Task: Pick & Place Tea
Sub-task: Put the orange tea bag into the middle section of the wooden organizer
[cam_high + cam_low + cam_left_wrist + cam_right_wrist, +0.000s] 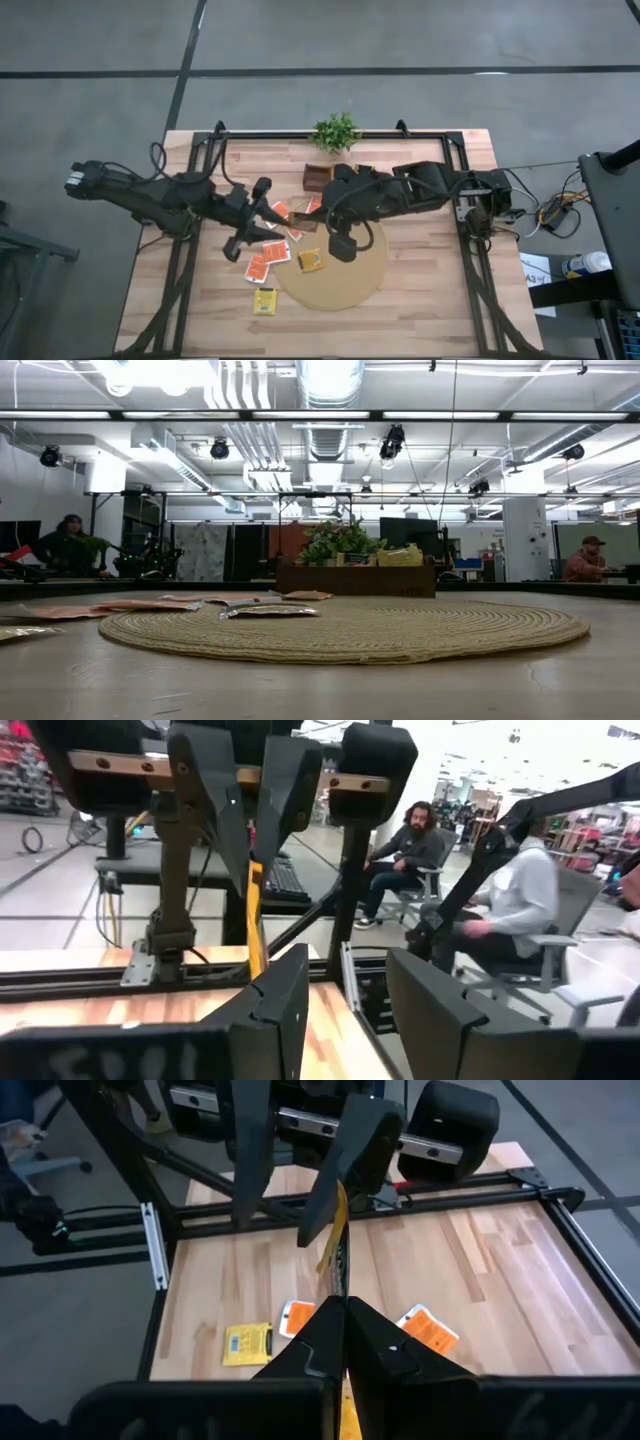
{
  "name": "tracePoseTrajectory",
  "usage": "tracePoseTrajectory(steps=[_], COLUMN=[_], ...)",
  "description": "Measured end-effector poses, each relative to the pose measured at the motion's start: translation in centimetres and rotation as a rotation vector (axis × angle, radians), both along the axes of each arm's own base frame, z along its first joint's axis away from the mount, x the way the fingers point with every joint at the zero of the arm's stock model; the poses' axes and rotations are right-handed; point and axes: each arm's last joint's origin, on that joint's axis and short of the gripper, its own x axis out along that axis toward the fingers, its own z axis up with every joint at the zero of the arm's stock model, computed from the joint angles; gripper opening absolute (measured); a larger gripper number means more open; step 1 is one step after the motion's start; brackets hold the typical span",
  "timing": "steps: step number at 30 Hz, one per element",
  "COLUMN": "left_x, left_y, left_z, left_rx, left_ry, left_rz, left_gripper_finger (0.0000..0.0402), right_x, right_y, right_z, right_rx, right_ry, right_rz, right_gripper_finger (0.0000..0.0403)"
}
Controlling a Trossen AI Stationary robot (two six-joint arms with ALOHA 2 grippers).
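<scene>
My right gripper (345, 1302) (340, 245) is shut on a yellow tea packet (338, 1245) (255, 910) and is raised over the left part of the round tan mat (350, 285). My left gripper (345, 970) (247, 220) is open and faces it from the left. The packet's free end stands close to the left fingers; I cannot tell whether it touches them. Other packets lie flat: a yellow one (310, 262) on the mat, orange-red ones (268, 258) (280, 212) and another yellow one (265, 300) on the wood. My right gripper pinches the yellow packet between its two fingers by one end (342, 1285). The fingers slant down from the table's right toward the left. The packet is lifted clear, stands on edge and reaches out past the fingertips toward the left gripper.
A brown box (318, 177) (355, 578) and a small green plant (335, 130) stand at the table's far edge. A black frame (460, 180) runs round the tabletop. People sit in the room beyond (415, 850) (510, 910).
</scene>
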Motion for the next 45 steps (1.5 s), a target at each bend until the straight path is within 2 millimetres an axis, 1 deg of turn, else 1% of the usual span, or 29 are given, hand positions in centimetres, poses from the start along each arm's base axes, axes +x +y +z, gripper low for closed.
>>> tracePoseTrajectory(steps=[8,17,23,34,37,43,45], left_x=[-0.64,-0.79,-0.39,-0.25,-0.25,-0.26,-0.26], left_y=[0.42,0.52,0.50,0.48,0.47,0.45,0.45], left_z=[0.59,0.38,0.05,0.20,0.25,0.24,0.24], left_rx=[0.034,0.039,0.042,0.033,0.032,0.033,0.036], left_ry=[-0.047,-0.018,0.004,-0.016,-0.021,-0.021,-0.021], left_rz=[0.098,0.117,0.141,0.141,0.138,0.131,0.132], left_gripper_finger=[0.0131,0.0131,0.0131,0.0129,0.0107,0.0014,0.0005], right_x=[-0.03,0.01,0.31,0.37,0.37,0.37,0.37], right_y=[-0.07,-0.03,0.12,0.12,0.10,0.10,0.10], right_z=[-0.07,-0.03,0.47,0.57,0.57,0.57,0.57], right_rx=[-0.005,-0.005,0.002,0.000,0.000,0.001,0.001], right_ry=[0.009,0.003,-0.055,-0.067,-0.067,-0.067,-0.067], right_rz=[0.000,0.005,0.036,0.039,0.039,0.038,0.038], right_gripper_finger=[0.0008,0.0008,0.0008,0.0008,0.0008,0.0008,0.0008])
